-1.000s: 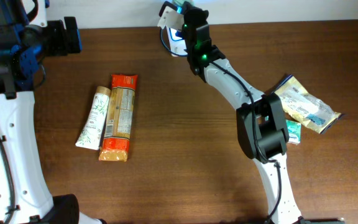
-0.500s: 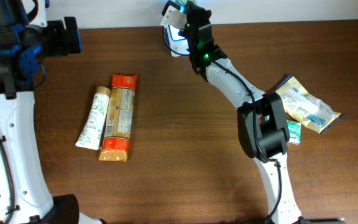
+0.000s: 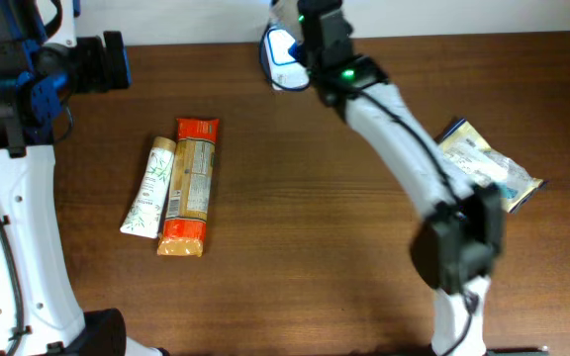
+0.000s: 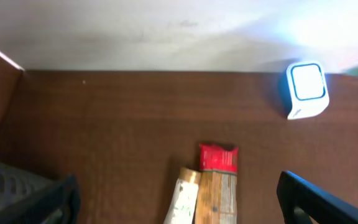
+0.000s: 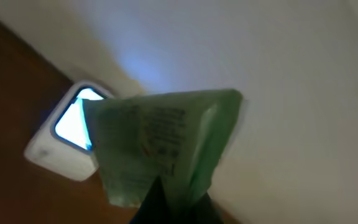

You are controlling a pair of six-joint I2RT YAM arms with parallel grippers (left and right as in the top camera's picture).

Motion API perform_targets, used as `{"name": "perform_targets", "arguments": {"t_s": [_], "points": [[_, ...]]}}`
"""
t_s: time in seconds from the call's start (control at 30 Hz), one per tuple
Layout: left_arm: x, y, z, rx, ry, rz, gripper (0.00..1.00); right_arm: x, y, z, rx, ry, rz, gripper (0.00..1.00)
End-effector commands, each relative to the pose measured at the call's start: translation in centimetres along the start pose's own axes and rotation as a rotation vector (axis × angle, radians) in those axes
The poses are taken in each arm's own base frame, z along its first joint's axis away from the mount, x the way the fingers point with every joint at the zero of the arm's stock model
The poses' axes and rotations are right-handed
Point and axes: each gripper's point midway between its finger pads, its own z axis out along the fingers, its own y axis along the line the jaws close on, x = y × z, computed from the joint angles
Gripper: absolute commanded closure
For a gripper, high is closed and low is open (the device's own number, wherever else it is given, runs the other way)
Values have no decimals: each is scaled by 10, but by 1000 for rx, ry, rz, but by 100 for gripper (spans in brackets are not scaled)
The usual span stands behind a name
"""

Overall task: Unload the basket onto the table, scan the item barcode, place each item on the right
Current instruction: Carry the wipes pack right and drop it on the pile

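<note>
Brown wooden bench (image 3: 295,227) against a white wall. Right claw (image 5: 166,199) clamped tight on a green packet (image 5: 160,143), held close to the lit scanner (image 5: 67,137) at the bench's back edge. Left claw (image 4: 176,193) spread wide, gripping nothing.

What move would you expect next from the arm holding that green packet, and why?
Probably a swing of the right gripper away from the white box scanner with the glowing blue window, to let the pale green printed packet go at the right side of the bench. In the right wrist view the packet hangs beside and above the lit window and is not squarely over it, so it seems to be leaving the scanner already.
</note>
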Motion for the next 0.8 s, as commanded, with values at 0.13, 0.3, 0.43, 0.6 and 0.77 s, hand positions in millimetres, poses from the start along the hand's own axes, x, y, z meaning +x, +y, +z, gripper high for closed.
{"name": "perform_targets", "arguments": {"t_s": [0.13, 0.3, 0.43, 0.6, 0.77], "points": [[20, 0, -7, 1, 77, 12, 1, 87, -16, -113, -89, 421, 414, 96], [41, -1, -9, 6, 164, 13, 1, 180, -10, -132, -201, 765, 568, 96], [49, -1, -11, 7, 198, 13, 1, 222, -33, -127, -262, 826, 769, 96], [50, -2, -11, 8, 204, 13, 1, 307, -64, -128, -237, 962, 1002, 96], [50, -2, -11, 8, 204, 13, 1, 374, -72, -131, -186, 1074, 1122, 88]]}}
